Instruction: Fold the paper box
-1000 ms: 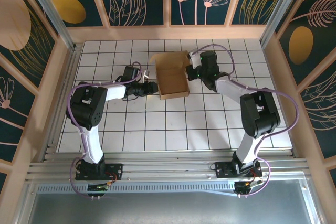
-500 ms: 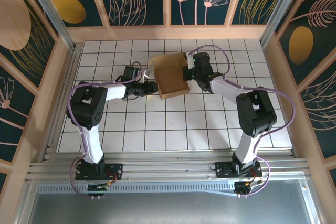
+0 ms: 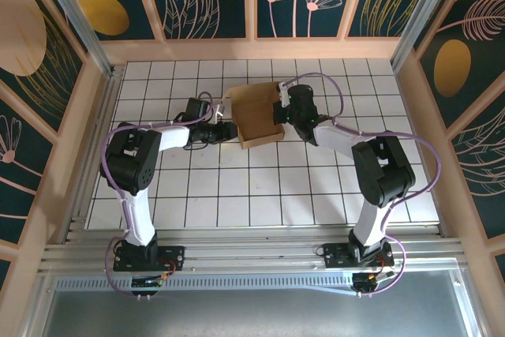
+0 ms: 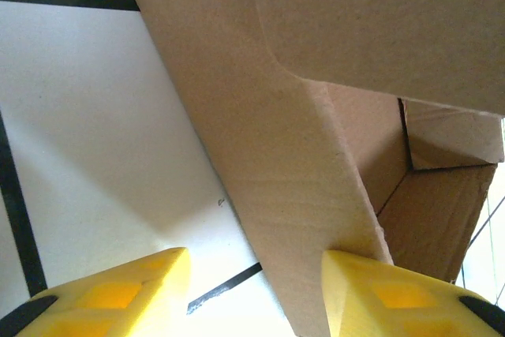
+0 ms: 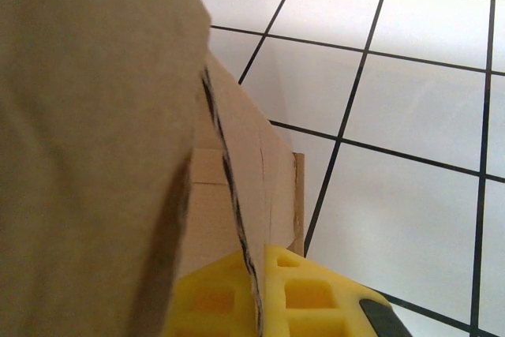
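The paper box (image 3: pixel 256 120) is plain brown cardboard, half formed, lying on the white tiles at mid back with its walls raised. My left gripper (image 3: pixel 231 131) is at the box's left wall. In the left wrist view that wall (image 4: pixel 292 155) stands between the widely parted yellow fingers (image 4: pixel 102 297) and touches the right one, so the left gripper (image 4: pixel 256 256) is open. My right gripper (image 3: pixel 281 112) is at the box's right side. In the right wrist view a thin cardboard flap (image 5: pixel 237 195) runs down between the two yellow pads (image 5: pixel 316 297), which are pressed on it.
The floor is white tile (image 3: pixel 260 187) with black grid lines, and open tiles lie in front of the box. Wooden frame walls (image 3: pixel 260 46) close the back and sides. An aluminium rail (image 3: pixel 252 254) runs along the near edge by the arm bases.
My right gripper has moved left, in against the box's right side, and the box's right wall and back flap have shifted a little with it. The left arm has stayed in place.
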Available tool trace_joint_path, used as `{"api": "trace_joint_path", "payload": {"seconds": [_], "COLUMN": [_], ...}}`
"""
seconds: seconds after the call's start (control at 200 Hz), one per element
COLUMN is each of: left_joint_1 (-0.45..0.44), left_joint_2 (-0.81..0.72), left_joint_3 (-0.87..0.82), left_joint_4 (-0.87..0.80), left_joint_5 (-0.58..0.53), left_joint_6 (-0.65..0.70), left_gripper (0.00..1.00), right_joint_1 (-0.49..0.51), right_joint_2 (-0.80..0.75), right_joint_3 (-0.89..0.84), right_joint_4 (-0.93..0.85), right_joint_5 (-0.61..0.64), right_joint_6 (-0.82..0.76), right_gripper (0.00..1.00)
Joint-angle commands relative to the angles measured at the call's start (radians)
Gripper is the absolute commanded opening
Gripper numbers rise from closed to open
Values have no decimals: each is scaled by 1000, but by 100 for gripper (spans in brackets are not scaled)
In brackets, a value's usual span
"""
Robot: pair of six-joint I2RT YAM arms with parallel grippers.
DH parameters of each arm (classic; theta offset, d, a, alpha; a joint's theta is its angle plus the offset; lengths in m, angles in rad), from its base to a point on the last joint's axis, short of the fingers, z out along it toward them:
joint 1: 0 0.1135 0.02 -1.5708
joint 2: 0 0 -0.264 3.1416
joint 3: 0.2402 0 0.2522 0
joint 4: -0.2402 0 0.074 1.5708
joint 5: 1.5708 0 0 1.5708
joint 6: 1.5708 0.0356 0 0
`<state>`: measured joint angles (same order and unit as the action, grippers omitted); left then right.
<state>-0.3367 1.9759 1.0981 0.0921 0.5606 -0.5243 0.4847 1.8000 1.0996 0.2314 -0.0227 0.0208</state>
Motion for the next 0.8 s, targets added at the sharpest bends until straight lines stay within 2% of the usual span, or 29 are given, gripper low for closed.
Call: {"api": "trace_joint_path", "payload": {"seconds": [0.0,0.39,0.481,0.631,0.796], "left_joint_1": [-5,-4,-5,-5,-4], "left_joint_2": [-2,-43,-64,-127,-241], "left_joint_3": [39,-12,-32,-104,-249], "left_joint_4": [3,9,17,41,63], "left_joint_5": [-3,-25,-14,-5,-26], "left_joint_6": [13,35,38,41,46], "left_gripper": [47,48,50,59,60], "right_joint_1": [43,46,47,49,49], "right_joint_2": [79,62,47,24,34], "right_joint_3": [-80,-97,-81,-67,-42], "right_joint_4": [-244,-230,-247,-247,-275], "right_joint_5": [-49,-7,12,14,24], "right_joint_6": [12,48,57,68,63], "right_gripper": [5,5,5,6,6]}}
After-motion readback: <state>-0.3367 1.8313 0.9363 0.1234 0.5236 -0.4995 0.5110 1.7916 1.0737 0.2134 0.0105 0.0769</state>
